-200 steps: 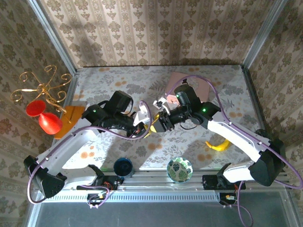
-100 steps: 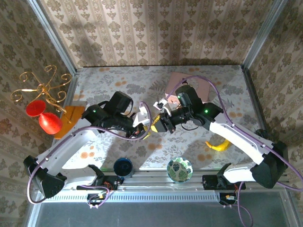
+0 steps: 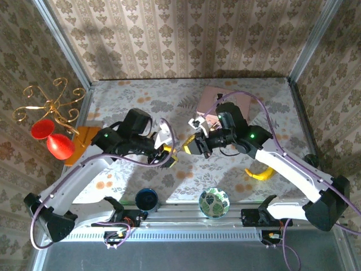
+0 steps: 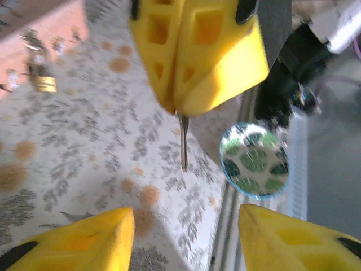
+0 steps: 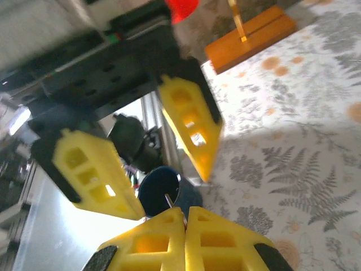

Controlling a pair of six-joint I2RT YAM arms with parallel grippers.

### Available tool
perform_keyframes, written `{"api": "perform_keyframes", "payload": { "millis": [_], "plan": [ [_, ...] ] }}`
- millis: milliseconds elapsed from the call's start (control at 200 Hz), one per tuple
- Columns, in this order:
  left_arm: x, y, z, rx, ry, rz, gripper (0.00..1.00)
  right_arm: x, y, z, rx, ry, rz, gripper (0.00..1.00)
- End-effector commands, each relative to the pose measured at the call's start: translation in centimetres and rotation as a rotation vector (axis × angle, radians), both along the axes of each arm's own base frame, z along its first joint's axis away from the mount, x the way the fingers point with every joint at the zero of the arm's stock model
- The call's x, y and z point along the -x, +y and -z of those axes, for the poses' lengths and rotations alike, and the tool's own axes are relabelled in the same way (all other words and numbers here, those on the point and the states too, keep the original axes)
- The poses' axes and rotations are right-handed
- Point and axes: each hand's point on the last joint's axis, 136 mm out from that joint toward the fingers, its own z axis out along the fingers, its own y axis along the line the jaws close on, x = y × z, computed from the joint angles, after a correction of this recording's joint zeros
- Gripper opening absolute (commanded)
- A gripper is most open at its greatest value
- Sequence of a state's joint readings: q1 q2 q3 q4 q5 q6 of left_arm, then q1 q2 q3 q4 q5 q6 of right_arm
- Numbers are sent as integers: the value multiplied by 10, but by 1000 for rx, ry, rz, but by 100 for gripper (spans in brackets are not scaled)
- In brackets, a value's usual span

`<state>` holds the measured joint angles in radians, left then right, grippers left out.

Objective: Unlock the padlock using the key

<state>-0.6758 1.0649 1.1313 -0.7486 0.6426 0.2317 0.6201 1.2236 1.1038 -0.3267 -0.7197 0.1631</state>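
My right gripper (image 5: 185, 212) is shut on the key (image 5: 168, 200), whose thin metal blade sticks out past its yellow fingertips. In the left wrist view that blade (image 4: 183, 141) points down from the right gripper (image 4: 177, 107) towards the floral table. My left gripper (image 4: 186, 217) is open with nothing between its fingers (image 5: 192, 124), and faces the key from close by. From above, the two grippers meet at mid-table, left (image 3: 168, 153) and right (image 3: 189, 145). The tiny brass padlock (image 4: 42, 82) hangs from the latch of the pink box (image 4: 34, 17).
A green-patterned bowl (image 3: 214, 202) and a dark blue cup (image 3: 146, 197) stand at the near edge. A banana (image 3: 258, 173) lies on the right. An orange stand (image 3: 82, 144) with red pieces (image 3: 53, 141) sits at the left. The pink box (image 3: 225, 99) is at the back.
The right gripper has moved slightly right and a little farther back with the key. The left arm has drawn back slightly to the left, its gripper still facing the key.
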Motion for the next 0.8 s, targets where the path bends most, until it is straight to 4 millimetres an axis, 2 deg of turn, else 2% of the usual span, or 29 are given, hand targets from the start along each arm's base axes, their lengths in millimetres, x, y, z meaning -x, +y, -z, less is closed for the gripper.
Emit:
{"api": "perform_keyframes", "payload": {
  "millis": [0, 95, 170, 280, 435, 525, 795],
  "plan": [
    [-31, 0, -36, 194, -63, -181, 54, -25, -9, -16, -71, 8, 174, 0],
    [-42, 1, -59, 363, -76, -241, 54, -33, -14, -23, -120, 19, 256, 0],
    [-46, -1, -69, 466, -67, -257, 56, -37, -17, -32, -174, 24, 299, 0],
    [-46, -10, -82, 576, -24, -217, 75, -45, -24, -44, -260, 35, 359, 0],
    [-59, -20, -87, 619, 50, -231, 79, -55, -29, -57, -346, 56, 407, 0],
    [-65, -24, -89, 639, 61, -236, 79, -61, -31, -60, -370, 68, 436, 0],
    [-71, -32, -97, 694, 96, -206, 59, -67, -31, -64, -440, 117, 441, 0]
  ]
}}
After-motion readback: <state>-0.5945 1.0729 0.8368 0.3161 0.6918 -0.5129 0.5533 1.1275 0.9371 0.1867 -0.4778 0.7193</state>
